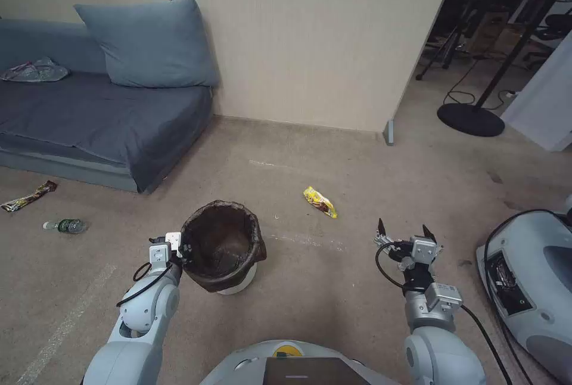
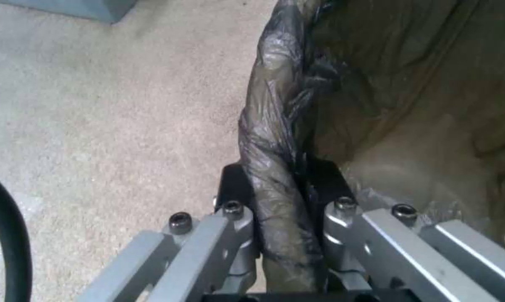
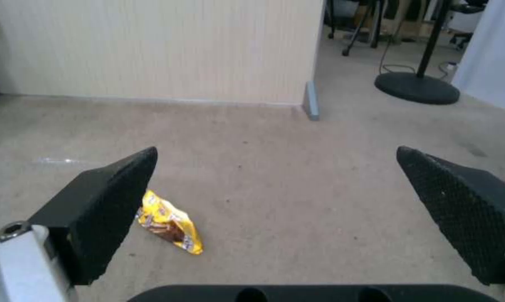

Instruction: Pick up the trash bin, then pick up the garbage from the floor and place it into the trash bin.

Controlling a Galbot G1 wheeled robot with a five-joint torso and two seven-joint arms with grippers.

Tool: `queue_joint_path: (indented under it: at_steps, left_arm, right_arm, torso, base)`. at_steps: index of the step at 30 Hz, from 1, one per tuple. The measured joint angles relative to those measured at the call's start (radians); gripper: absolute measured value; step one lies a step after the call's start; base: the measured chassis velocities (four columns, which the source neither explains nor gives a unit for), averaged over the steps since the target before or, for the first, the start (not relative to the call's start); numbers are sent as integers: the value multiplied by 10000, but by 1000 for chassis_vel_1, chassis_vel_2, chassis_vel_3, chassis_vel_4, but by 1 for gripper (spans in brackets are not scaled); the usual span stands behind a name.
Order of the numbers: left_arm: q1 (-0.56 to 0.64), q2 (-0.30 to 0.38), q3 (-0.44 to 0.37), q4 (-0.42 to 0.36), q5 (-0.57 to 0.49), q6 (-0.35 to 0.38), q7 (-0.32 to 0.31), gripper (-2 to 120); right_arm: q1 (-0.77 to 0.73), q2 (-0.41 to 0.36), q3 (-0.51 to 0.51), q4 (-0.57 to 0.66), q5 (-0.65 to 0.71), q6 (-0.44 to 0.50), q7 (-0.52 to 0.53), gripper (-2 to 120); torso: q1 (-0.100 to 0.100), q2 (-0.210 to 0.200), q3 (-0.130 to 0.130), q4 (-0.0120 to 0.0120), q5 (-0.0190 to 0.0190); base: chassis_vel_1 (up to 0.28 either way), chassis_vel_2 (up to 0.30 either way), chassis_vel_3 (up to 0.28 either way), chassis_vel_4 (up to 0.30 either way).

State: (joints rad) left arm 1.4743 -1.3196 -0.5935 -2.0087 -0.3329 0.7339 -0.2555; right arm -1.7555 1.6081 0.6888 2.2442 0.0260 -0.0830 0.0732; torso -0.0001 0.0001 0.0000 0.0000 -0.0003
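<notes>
Trash bin (image 1: 223, 248) is looking light but bag-slippery; left claw (image 2: 280, 188) is pinching its rim; right claw (image 1: 405, 235) is hanging wide apart near the crinkly yellow wrapper (image 1: 320, 201).

The trash bin (image 1: 223, 248) sits low centre, a wrapper (image 1: 320, 202) to its upper right, a bottle (image 1: 65, 226) and perhaps another wrapper (image 1: 28, 196) at far left.

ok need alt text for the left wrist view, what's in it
The left gripper is shut on the trash bin, its fingers pinching the bag-covered rim from both sides. The bin's dark liner hangs inside, with beige carpet beside it.
</notes>
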Motion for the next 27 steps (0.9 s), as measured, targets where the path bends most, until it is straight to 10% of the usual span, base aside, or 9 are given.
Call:
queue_joint_path:
  at_steps: [27]
  left_arm:
    - [967,56,-167,-3037,-220,-1403,-374,2]
  right_arm:
    - [20,0,54,243,40,-204,168,100]
  torso:
    - [0,-2,0,0,3]
  base:
    - [0,0,0,0]
